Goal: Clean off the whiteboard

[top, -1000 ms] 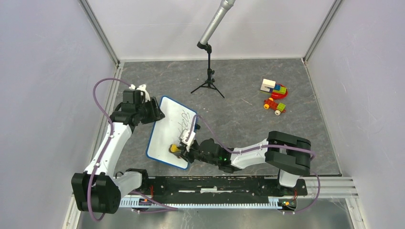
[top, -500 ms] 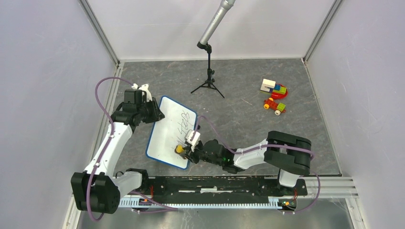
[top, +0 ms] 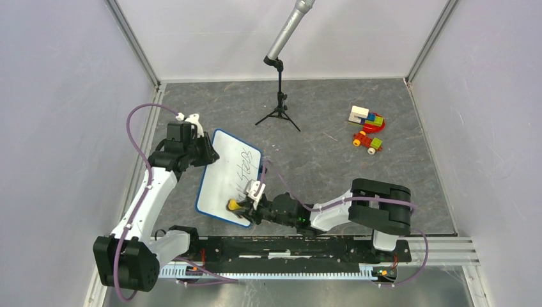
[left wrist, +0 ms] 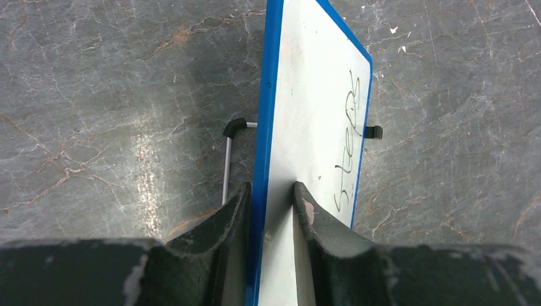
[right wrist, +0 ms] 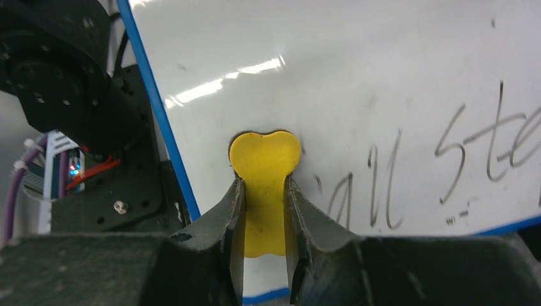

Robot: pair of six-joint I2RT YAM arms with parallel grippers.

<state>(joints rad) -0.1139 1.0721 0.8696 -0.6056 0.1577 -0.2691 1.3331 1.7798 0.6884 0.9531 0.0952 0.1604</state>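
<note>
The whiteboard [top: 227, 176] is white with a blue rim and lies tilted at the left of the table, with black handwriting [top: 245, 169] along its right side. My left gripper [top: 206, 150] is shut on the board's far left edge; in the left wrist view its jaws pinch the blue rim [left wrist: 271, 197]. My right gripper [top: 245, 203] is shut on a yellow bone-shaped eraser [top: 234, 204] that presses on the board's near corner. In the right wrist view the eraser [right wrist: 264, 185] sits on the board [right wrist: 332, 76], just left of the handwriting [right wrist: 446, 166].
A black tripod with a grey tube [top: 279, 96] stands at the back middle. Coloured toy blocks [top: 366, 118] and a small toy car [top: 367, 142] lie at the back right. The black rail [top: 287, 249] with the arm bases runs along the near edge.
My right gripper has slid the eraser across the board's near end, right and then back left toward the near corner. The lowest writing is fainter. The left gripper holds still.
</note>
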